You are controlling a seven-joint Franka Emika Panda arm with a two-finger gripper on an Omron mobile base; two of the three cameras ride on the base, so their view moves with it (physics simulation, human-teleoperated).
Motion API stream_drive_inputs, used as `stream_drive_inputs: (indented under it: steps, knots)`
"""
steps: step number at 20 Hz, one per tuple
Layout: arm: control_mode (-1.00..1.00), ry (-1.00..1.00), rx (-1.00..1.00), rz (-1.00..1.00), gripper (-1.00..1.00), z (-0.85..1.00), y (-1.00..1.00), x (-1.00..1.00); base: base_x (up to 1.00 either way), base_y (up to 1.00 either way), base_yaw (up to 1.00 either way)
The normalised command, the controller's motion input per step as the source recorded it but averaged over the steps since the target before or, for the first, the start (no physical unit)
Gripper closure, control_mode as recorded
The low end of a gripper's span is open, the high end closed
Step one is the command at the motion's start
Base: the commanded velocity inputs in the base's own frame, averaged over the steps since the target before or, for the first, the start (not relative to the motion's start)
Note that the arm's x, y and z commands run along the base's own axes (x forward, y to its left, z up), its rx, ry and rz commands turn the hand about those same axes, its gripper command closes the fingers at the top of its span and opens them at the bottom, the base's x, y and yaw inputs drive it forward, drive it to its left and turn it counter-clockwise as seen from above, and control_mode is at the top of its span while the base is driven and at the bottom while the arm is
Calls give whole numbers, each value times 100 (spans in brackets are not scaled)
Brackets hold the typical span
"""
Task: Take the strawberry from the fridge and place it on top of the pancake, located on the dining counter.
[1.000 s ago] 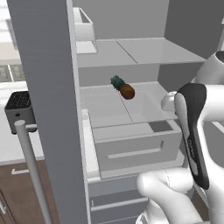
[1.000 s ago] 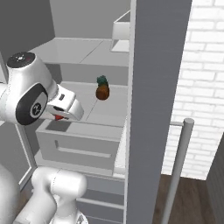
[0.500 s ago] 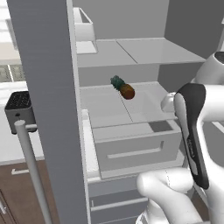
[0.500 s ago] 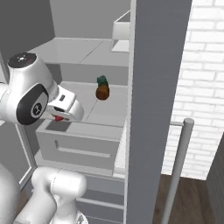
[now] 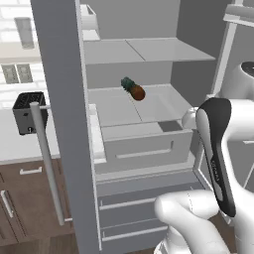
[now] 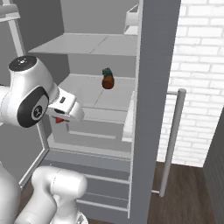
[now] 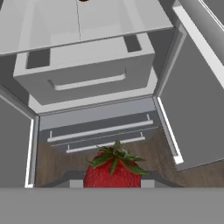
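Strawberry (image 7: 114,169) sits clamped in the gripper (image 7: 113,183), held out in front of the open fridge (image 6: 157,65), near its pulled-out drawer (image 7: 87,70). On the shelf farther in lies a small pineapple (image 5: 134,90).

I see the open fridge (image 5: 149,149), its pale middle shelf (image 5: 124,106) carrying one small pineapple (image 5: 134,90) near the back; the shelf above (image 6: 83,43) lies bare.
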Motion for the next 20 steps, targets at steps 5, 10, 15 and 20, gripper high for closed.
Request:
stream_drive_inputs:
  steps: [5, 10, 15, 20]
  knots:
    - [100, 0, 0, 0, 100, 0, 0, 0, -74, 11, 0]
    - [100, 0, 0, 0, 100, 0, 0, 0, -70, 15, 0]
    - [100, 0, 0, 0, 100, 0, 0, 0, -75, 18, 0]
    - [100, 0, 0, 0, 100, 0, 0, 0, -88, 28, 18]
